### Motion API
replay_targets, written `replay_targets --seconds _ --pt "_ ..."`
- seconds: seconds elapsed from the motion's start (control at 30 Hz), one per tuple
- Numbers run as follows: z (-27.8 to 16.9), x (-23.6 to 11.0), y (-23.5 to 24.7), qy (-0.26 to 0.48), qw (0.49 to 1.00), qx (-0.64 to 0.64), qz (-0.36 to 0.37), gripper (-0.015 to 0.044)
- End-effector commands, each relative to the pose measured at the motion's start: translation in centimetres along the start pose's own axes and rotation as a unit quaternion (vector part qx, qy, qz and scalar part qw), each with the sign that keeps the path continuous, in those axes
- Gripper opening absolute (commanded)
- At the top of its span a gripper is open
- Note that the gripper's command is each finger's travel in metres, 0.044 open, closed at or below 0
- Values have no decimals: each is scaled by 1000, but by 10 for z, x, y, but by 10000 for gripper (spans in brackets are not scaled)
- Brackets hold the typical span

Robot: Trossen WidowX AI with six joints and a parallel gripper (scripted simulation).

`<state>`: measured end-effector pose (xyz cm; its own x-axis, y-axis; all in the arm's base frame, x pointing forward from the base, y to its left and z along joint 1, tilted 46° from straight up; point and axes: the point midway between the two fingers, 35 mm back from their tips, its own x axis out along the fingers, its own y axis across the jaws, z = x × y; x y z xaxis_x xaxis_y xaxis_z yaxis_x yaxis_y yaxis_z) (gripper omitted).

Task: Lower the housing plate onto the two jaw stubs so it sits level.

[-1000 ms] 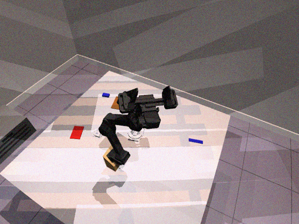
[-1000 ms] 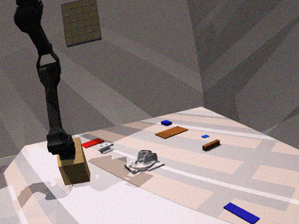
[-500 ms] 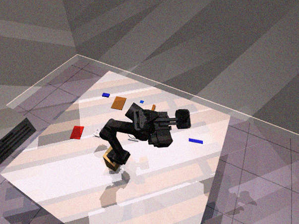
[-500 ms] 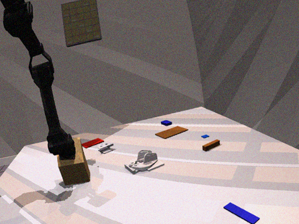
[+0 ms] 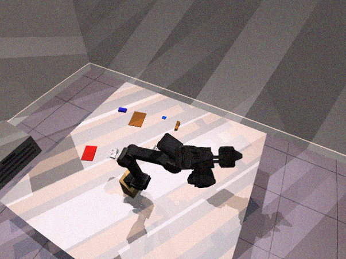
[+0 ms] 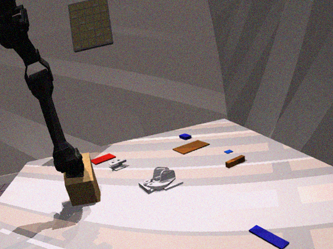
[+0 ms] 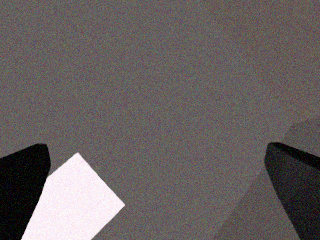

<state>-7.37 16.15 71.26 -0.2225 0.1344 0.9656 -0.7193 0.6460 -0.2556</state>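
Pincer [image 5: 198,156] [image 7: 159,154] wide apart, one pale bracket [image 5: 112,153] [image 6: 117,163] near one seemingly two-finned piece [image 6: 159,183].

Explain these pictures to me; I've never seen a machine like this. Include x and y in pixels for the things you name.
The machine is one black robot arm standing on a wooden block [image 5: 124,188] [image 6: 82,191]. One picture looks down from above, one from the side, and the last from the arm's wrist. There, two dark fingers of the gripper [image 7: 157,150] stand wide apart, holding nothing, facing a wall.

On the table lie a grey-white assembly [image 6: 159,181], a smaller whitish piece [image 5: 113,153] [image 6: 117,163], a red plate [image 5: 89,152] [image 6: 103,158], a brown plate [image 5: 137,119] [image 6: 191,147], a brown bar [image 5: 177,125] [image 6: 235,161] and some blue pieces.
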Motion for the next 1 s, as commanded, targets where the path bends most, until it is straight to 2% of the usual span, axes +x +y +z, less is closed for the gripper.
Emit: replay_targets --seconds 0.0,0.43,0.97 --pt "17 0 -26 -10 999 -1 -35 440" --pt "50 -4 -54 -49 997 23 -61 440" --pt "80 -15 -112 -67 988 16 -137 440"
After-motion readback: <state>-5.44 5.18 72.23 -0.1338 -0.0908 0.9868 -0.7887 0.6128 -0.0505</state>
